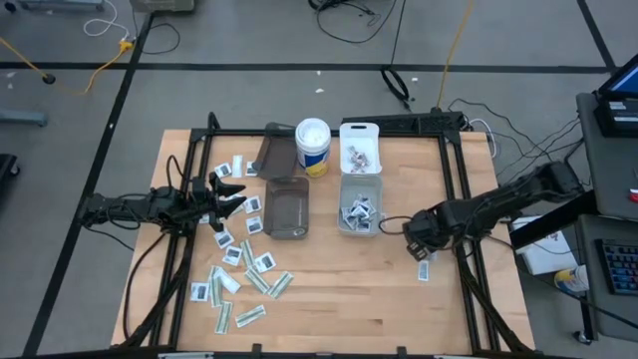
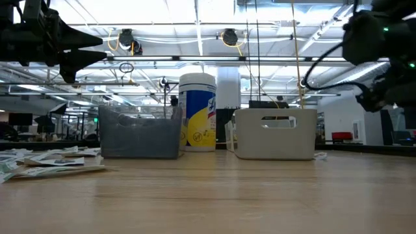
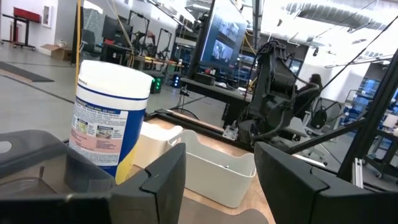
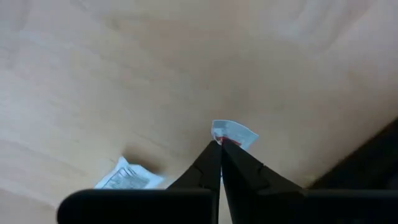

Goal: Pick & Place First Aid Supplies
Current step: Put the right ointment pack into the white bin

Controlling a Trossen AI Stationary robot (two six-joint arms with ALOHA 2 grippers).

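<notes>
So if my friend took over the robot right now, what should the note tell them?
Right tool: shut, pinching a small white packet above the table, right of the white bin.
Left tool: open, empty, hovering left of the dark bin.
Done: several packets sit in the white bin. The dark bin looks empty.
Left: a big scatter of packets at the table's left, plus one packet near the right tool.
</notes>
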